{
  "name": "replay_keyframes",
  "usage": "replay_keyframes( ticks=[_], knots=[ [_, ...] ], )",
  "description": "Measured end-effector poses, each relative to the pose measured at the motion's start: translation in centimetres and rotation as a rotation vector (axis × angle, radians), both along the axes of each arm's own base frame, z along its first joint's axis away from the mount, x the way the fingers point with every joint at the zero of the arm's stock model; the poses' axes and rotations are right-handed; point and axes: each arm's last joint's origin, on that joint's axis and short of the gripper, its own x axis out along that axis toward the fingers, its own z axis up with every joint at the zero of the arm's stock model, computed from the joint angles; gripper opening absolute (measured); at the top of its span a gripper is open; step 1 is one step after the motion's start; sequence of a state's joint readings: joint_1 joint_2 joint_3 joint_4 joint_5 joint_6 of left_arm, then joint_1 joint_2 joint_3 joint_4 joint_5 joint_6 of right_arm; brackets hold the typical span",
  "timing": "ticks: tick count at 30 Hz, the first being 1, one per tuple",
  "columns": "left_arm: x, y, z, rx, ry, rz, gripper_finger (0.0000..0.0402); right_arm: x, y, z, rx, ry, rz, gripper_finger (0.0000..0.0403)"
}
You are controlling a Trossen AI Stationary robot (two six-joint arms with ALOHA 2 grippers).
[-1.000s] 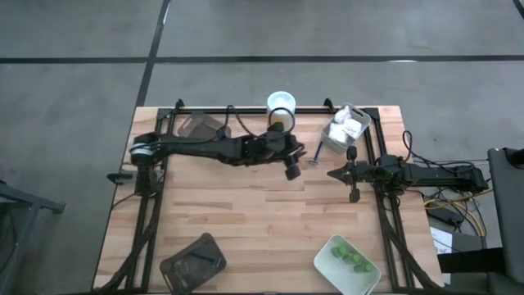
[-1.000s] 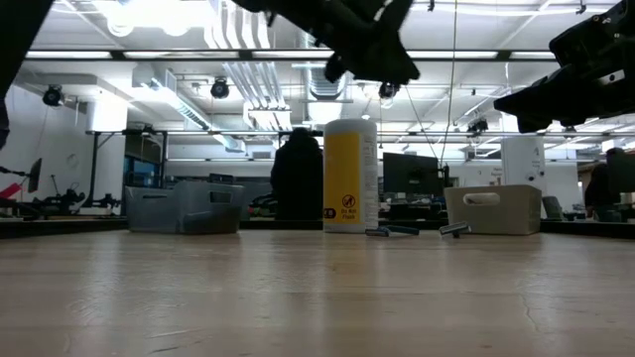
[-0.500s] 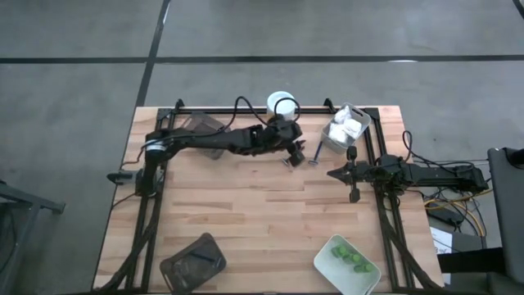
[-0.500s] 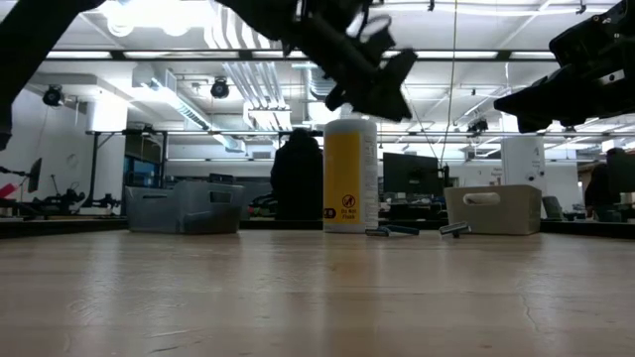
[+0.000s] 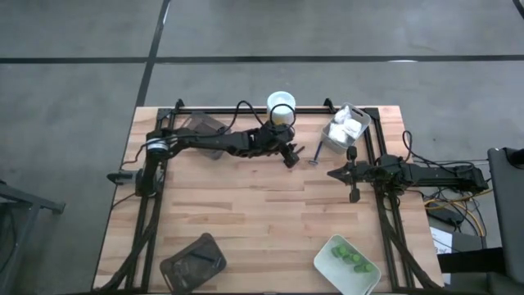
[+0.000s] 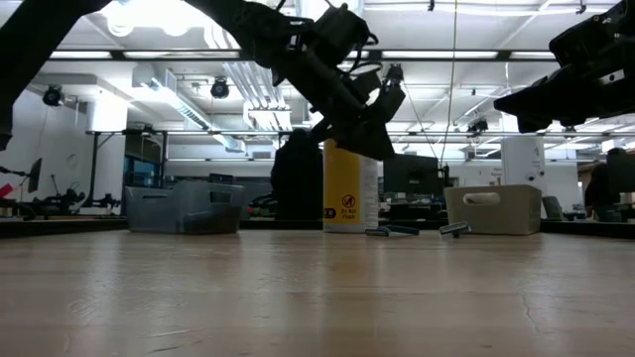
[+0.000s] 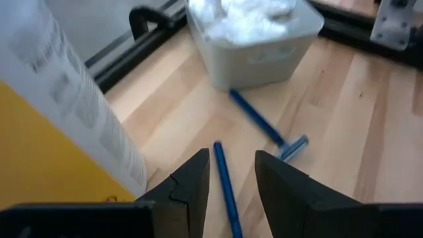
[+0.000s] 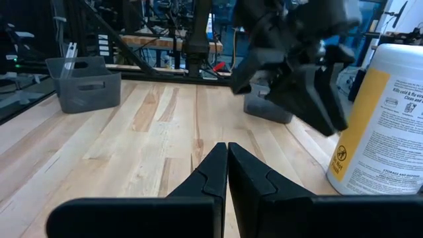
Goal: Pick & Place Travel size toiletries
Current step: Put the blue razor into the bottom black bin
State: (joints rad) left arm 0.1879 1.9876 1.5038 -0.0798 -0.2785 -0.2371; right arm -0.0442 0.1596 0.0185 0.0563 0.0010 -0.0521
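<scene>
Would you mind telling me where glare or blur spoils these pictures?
Low view: ceiling lights glare white, leaving the left claw a dark silhouette. Left wrist view: the yellow-labelled bottle up close is blurred, the blue razors sharper. High view: evenly lit.

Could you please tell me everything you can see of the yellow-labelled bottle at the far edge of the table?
The yellow-labelled bottle is a tall cylinder standing upright at the table's far edge, between the dark tray and the pale tray of white packets. It has a white cap, a white printed body and a yellow label panel with a small round symbol low down; it looks like plastic. The left gripper hangs just in front of it, open; whether it touches the bottle cannot be told.
</scene>
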Motion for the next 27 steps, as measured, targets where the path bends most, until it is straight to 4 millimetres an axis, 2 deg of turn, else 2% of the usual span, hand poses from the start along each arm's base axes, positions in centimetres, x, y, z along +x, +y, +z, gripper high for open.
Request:
replay_keyframes(
  ticks=[5, 14, 17, 27],
  knots=[
    [-0.1, 0.0, -0.5, -0.004, 0.007, 0.002, 0.0132, 0.0, 0.0, 0.0, 0.0, 0.0, 0.0, 0.0008],
    [0.6, 0.2, -2.0, -0.006, 0.008, -0.001, 0.0196, 0.0, 0.0, 0.0, 0.0, 0.001, 0.0, 0.0008],
    [0.8, 0.2, -2.5, 0.017, 0.009, -0.015, 0.0199, 0.0, 0.0, 0.0, 0.0, 0.0, 0.0, 0.0008],
    [1.4, 0.4, -5.8, 0.002, 0.086, -0.014, 0.0197, 0.0, 0.0, 0.0, 0.0, -0.001, 0.0, 0.0008]
  ],
)
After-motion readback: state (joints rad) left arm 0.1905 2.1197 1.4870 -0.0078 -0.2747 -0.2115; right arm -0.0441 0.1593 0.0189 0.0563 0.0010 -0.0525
